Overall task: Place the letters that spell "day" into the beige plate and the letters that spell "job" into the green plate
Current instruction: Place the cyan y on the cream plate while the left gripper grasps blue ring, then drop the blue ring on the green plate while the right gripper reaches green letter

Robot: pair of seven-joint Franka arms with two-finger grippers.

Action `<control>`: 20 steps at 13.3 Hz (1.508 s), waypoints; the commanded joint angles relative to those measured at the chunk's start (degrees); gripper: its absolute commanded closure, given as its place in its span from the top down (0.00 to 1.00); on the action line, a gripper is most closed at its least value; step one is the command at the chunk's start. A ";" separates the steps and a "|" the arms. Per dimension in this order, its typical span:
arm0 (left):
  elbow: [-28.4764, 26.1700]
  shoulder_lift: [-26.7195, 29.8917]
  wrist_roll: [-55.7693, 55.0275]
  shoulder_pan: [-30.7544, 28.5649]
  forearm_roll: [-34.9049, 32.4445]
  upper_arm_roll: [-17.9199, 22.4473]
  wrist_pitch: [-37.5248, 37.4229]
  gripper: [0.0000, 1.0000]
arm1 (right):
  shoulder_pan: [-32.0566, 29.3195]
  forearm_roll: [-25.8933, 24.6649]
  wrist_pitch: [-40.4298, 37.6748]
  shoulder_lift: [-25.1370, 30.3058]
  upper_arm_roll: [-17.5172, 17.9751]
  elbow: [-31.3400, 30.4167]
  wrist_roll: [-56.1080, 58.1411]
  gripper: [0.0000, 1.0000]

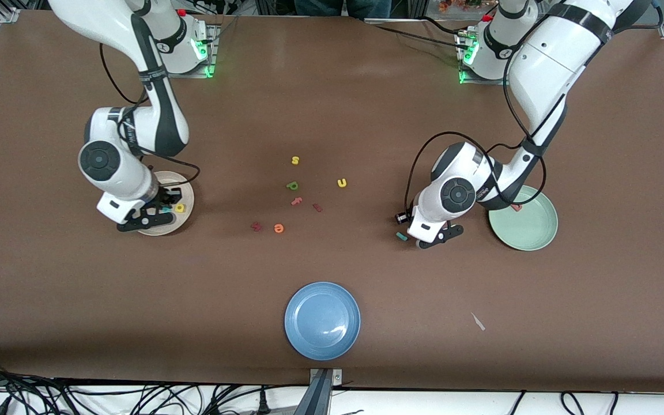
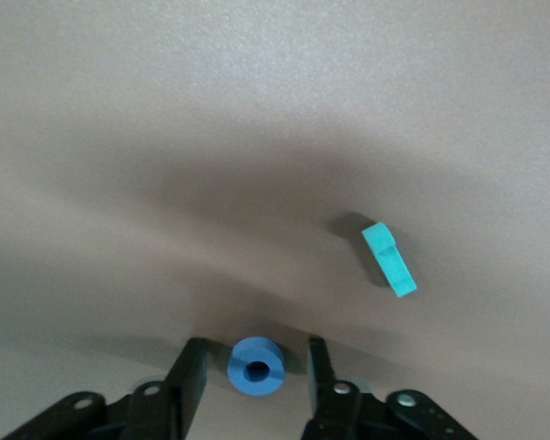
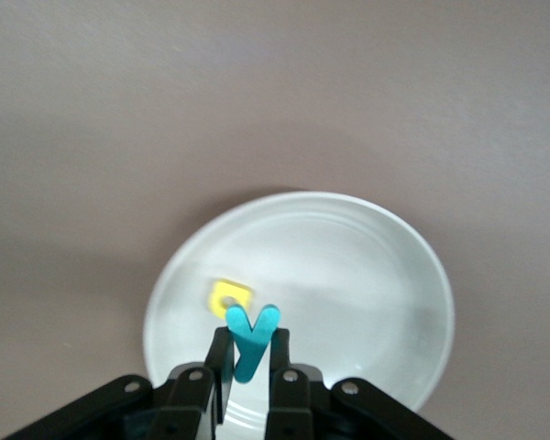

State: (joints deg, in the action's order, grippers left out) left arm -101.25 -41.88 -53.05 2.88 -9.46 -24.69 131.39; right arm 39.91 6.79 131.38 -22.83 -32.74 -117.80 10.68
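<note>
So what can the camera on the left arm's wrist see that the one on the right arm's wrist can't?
Only the left wrist view shows the blue "o" lying between the left gripper's open fingers, with the thin teal "j" on the bare table beside it.

Only the right wrist view shows the right gripper shut on the teal "y", over the beige plate, where the yellow "d" already lies.

Both show the brown table and their own gripper's black fingers.
</note>
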 commanded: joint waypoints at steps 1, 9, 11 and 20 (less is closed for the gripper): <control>0.26 -0.83 -1.44 1.16 -2.06 0.52 -1.05 0.41 | 0.52 1.65 0.02 2.35 -1.27 -2.44 3.21 0.61; 1.05 -0.13 -0.83 0.81 -2.15 0.69 -2.53 0.17 | 1.66 10.61 0.89 1.03 3.37 -1.91 -5.99 0.99; 1.23 1.36 -0.48 -0.07 -2.84 0.69 -3.85 0.16 | 1.75 10.70 2.91 0.86 8.02 -1.56 -13.62 0.98; 0.88 13.05 23.14 -16.05 -1.09 -0.01 -22.74 0.17 | 15.98 10.09 11.70 -6.52 12.88 3.18 -42.93 0.98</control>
State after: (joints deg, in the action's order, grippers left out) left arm -98.63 -30.61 -35.64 -9.85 -11.47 -24.16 110.77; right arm 54.36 16.45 142.30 -26.69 -19.23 -117.05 -30.34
